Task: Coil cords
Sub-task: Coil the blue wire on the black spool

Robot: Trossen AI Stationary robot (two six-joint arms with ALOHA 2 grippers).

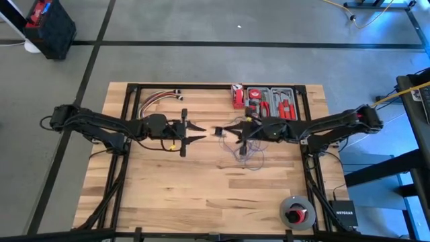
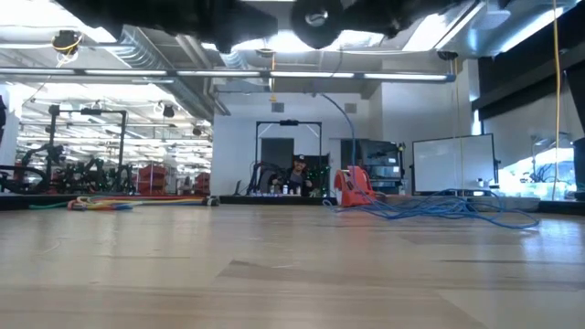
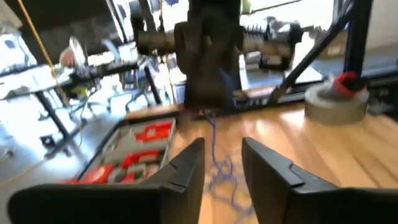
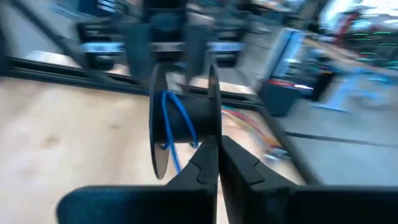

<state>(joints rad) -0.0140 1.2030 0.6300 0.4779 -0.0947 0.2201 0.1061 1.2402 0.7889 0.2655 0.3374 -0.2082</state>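
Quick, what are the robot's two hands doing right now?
Left gripper: open, holding nothing.
Right gripper: shut on the spool carrying blue wire.

Wooden table (image 1: 168, 181) carries cords (image 1: 247, 156), tool tray (image 1: 272, 101).

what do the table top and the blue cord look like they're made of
Table top: looks like pale wood with a matte finish, showing plank seams and grain. Cord: very thin blue-violet strand lying in loose loops, probably plastic-coated wire, though it could be string.
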